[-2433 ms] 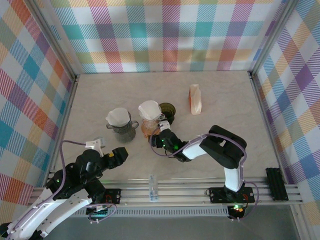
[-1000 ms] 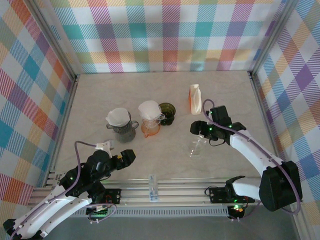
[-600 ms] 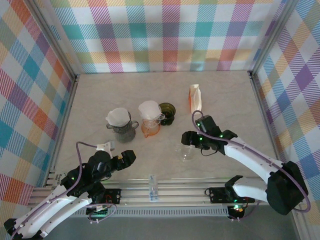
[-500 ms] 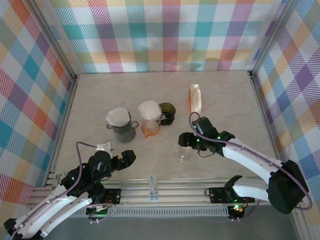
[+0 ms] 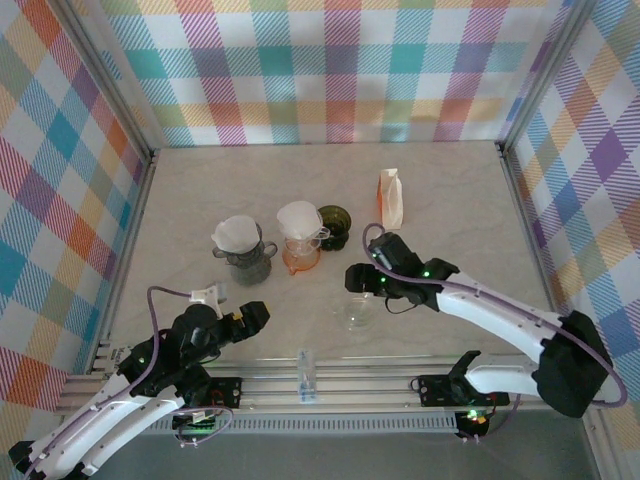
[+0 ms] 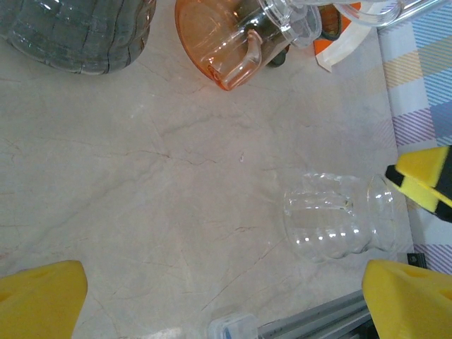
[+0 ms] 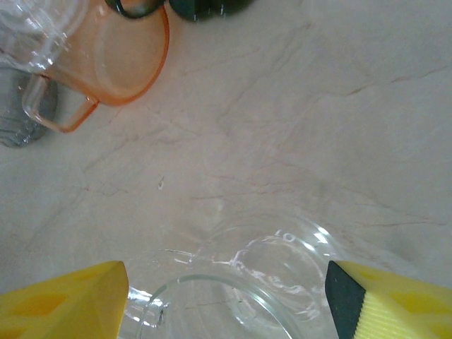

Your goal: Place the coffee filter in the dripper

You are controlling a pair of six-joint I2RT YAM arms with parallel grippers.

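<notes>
One clear dripper (image 5: 356,312), held in my wide right fingers (image 7: 63,300), has swung left for filtering; left fingers (image 6: 39,296) gape empty.

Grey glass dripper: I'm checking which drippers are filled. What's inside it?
A white paper coffee filter sits in the grey glass dripper, rising above its rim. The filter covers the inside, so anything beneath it cannot be seen.

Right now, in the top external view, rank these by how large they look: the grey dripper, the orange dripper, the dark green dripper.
1. grey dripper and orange dripper: they look alike, so unranked.
2. dark green dripper: smallest, though partly hidden behind the orange one.
</notes>
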